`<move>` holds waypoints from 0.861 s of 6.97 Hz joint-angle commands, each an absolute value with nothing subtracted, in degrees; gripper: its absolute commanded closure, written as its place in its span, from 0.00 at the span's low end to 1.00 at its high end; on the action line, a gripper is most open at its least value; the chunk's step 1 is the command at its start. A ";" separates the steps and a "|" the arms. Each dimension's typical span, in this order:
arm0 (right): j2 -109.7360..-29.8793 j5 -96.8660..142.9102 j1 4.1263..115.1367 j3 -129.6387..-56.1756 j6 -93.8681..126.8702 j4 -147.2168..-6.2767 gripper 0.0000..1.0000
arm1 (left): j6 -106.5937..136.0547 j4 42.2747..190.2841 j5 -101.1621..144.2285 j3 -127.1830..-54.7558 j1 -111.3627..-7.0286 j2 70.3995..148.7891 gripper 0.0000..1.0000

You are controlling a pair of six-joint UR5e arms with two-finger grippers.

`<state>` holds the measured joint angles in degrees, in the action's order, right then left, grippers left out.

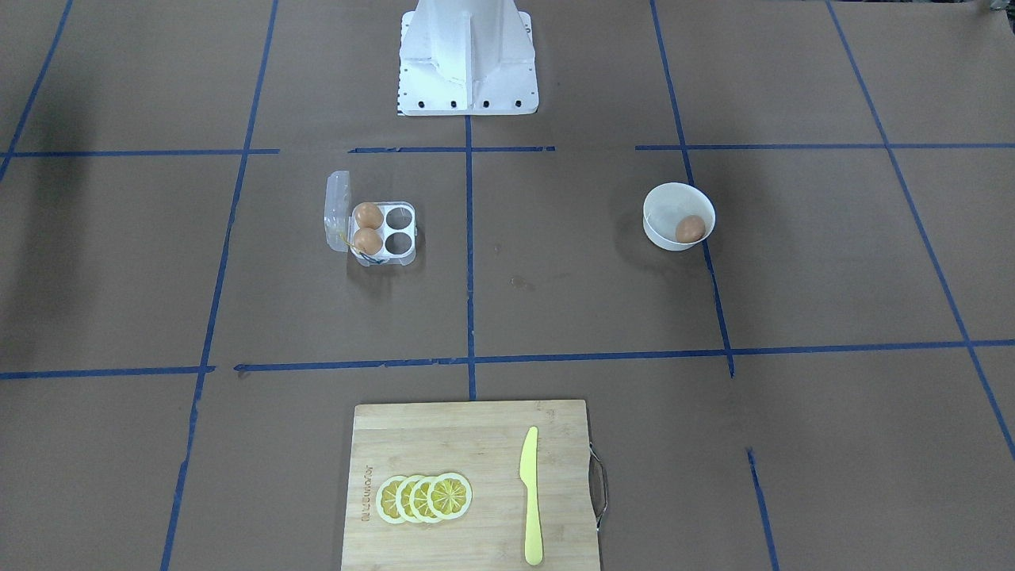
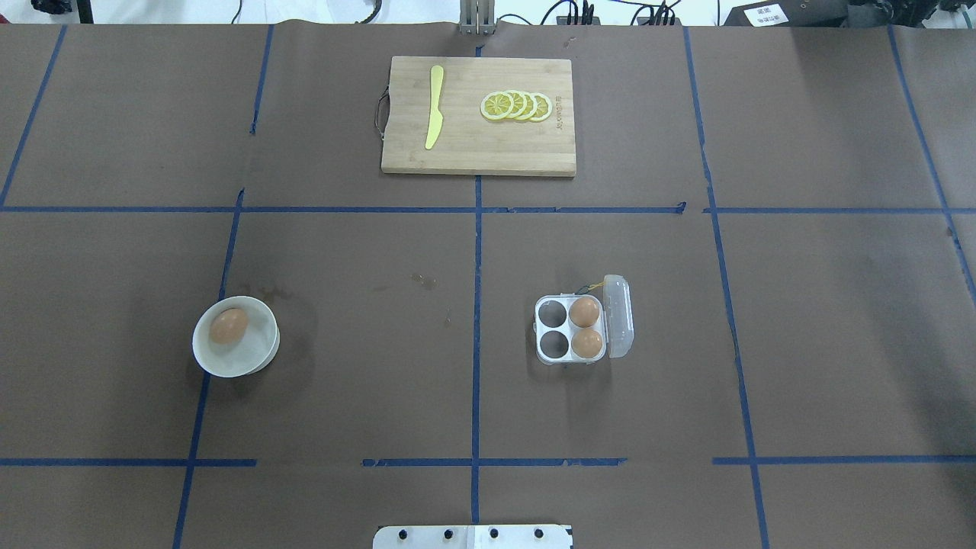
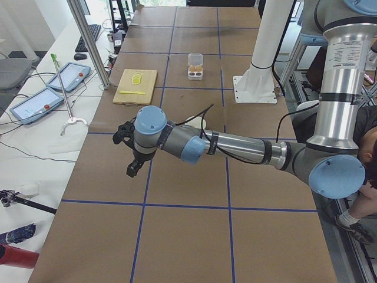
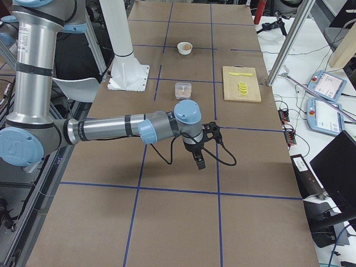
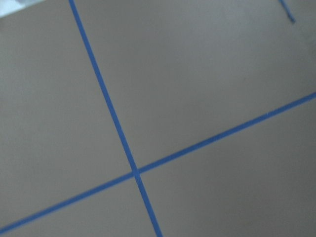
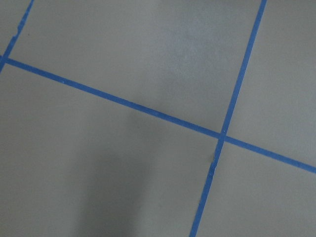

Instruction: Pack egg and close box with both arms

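Overhead exterior: egg [image 2: 228, 325] is lying in white bowl [image 2: 258, 358], frame left, well apart from open egg carton [image 2: 568, 329] right of centre. Left gripper [image 3: 132, 159] and right gripper [image 4: 199, 158] are standing wide open. Over-squeezing would risk cracks.

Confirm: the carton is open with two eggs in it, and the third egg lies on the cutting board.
No: the third egg lies in the bowl, not on the board, as the overhead view shows. The open carton does hold two eggs.
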<state>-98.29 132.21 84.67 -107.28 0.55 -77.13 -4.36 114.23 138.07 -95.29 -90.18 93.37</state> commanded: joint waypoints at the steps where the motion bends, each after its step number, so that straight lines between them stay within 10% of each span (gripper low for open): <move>1: -96.50 132.63 84.73 -106.79 6.32 -75.33 0.00 | 6.01 126.46 142.26 -93.78 -90.09 93.78 0.00; 6: -95.89 135.35 84.73 -106.96 6.77 -75.23 0.00 | 22.96 139.66 138.57 -100.15 -71.42 93.52 0.00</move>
<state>-95.83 135.34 84.70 -107.01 6.76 -75.25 15.31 139.14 143.01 -96.30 -77.66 93.70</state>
